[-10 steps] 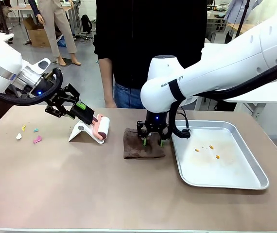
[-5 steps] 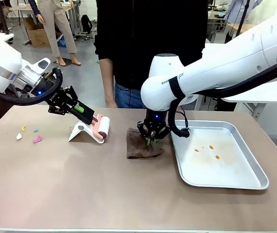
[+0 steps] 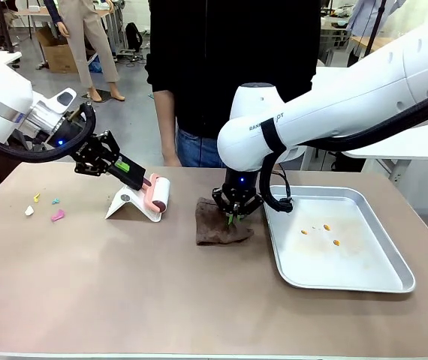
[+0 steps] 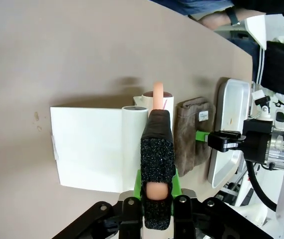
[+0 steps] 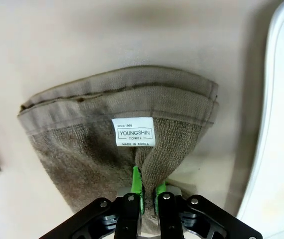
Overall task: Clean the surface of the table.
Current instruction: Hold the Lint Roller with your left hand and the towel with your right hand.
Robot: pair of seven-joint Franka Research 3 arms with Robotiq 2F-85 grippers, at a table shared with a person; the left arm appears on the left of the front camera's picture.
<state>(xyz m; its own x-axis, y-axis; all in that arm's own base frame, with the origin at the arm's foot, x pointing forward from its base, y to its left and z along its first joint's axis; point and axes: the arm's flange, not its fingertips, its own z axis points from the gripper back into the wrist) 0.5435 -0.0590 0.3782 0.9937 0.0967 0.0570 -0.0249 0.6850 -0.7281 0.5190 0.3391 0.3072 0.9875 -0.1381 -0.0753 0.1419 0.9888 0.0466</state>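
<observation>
right hand (image 3: 233,217) is pinched shut on the towel (image 3: 215,231) lying on the surface (image 3: 161,292) beside the tray (image 3: 349,287); left hand (image 3: 143,180), clamped on the roller handle (image 3: 151,196), is nearer the scraps (image 3: 56,215) at the left end.

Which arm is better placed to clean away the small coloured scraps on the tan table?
Left. The left pincer grips the pink-handled white lint roller near the scraps; the right pincer pinches the brown towel farther off.
</observation>
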